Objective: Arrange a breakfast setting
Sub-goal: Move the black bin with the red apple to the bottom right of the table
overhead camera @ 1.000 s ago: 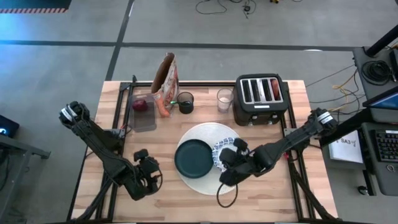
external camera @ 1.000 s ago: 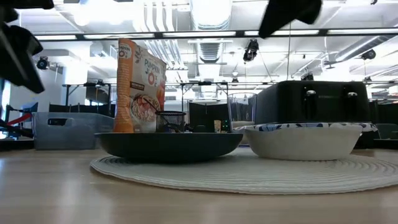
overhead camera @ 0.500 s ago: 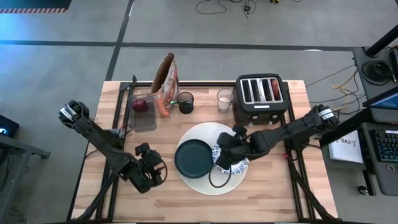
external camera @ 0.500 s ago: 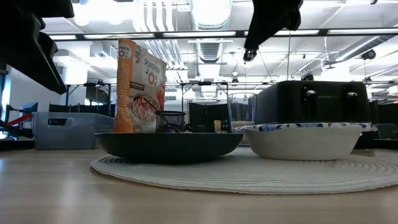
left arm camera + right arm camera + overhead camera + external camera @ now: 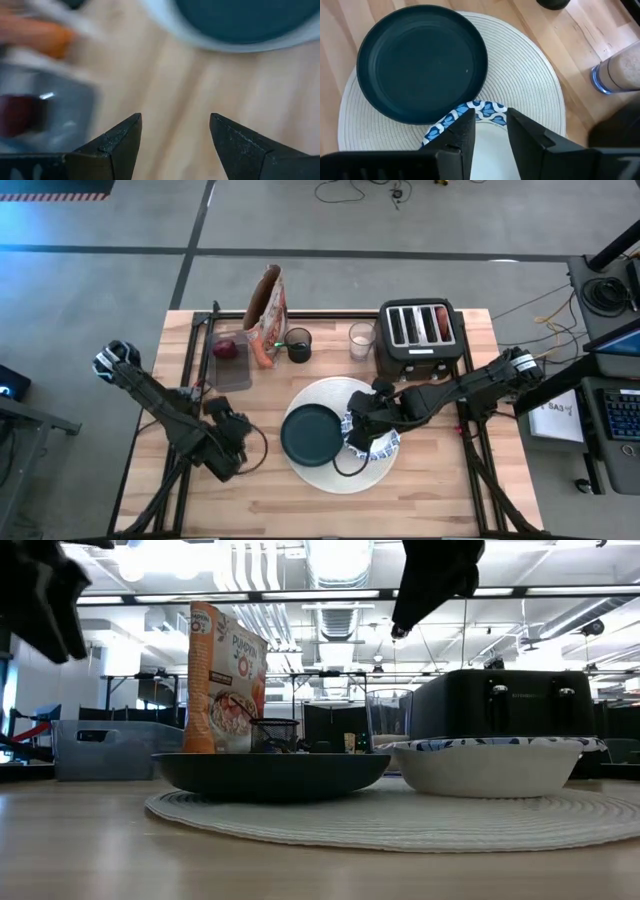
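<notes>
Your right tool (image 5: 490, 125), narrowly parted, hovers well above the bowl (image 5: 482, 111) beside the plate (image 5: 422, 62), touching neither; your left tool (image 5: 175, 137) moves part open over bare bench (image 5: 165, 90).

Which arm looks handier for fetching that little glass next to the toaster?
Probably the right. Its gripper hangs over the bowl on the mat, nearer the glass. The left gripper, open and empty, is across the table with the plate between.

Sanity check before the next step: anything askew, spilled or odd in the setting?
Nothing spilled or damaged. The dark green plate and patterned bowl sit upright on the white mat, crowded edge to edge. The right hand hovers over the bowl.
</notes>
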Robot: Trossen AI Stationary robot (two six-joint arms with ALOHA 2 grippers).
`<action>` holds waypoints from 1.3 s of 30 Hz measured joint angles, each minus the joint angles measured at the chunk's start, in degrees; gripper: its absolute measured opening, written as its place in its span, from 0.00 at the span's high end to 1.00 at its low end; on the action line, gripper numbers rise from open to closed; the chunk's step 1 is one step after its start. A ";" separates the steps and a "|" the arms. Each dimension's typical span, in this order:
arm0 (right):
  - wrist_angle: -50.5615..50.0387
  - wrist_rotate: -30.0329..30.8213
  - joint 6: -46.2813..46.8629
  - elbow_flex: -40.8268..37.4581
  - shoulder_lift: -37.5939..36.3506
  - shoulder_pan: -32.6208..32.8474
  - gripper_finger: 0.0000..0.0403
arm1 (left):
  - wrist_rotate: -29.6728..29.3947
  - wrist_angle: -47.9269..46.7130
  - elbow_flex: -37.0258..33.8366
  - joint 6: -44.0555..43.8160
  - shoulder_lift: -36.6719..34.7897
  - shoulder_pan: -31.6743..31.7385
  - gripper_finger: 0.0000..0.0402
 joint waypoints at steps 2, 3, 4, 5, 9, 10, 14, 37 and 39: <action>-0.15 0.02 -0.16 0.00 0.00 -0.02 0.74 | -0.02 -4.93 1.44 0.28 -0.22 1.12 0.45; -0.16 0.02 -0.49 0.00 0.00 -0.11 0.74 | -0.02 -5.56 1.62 1.56 -0.53 1.62 0.46; -0.28 0.02 -0.71 0.00 0.00 -0.12 0.75 | 0.02 -5.73 1.58 3.13 -1.01 2.10 0.46; -0.46 0.06 -0.77 0.00 0.00 -0.22 0.75 | 0.00 -5.63 1.31 5.16 -1.54 2.64 0.46; -1.79 0.16 -3.12 0.00 0.00 -0.73 0.77 | -0.01 -5.54 -0.87 11.02 -4.20 5.78 0.48; -2.35 0.17 -3.72 0.00 0.00 -0.89 0.77 | 0.03 -5.47 -1.80 11.90 -5.30 6.94 0.49; -4.39 0.28 -4.49 0.00 0.00 -2.06 0.76 | 0.41 -4.65 -6.65 15.26 -10.30 12.85 0.51; -5.18 0.74 -11.27 -0.42 0.00 -4.54 0.74 | 7.05 18.39 -19.56 30.48 -21.84 44.30 0.53; -5.22 0.74 -11.39 -0.52 0.00 -4.52 0.74 | 7.21 19.73 -19.62 29.78 -20.27 45.69 0.53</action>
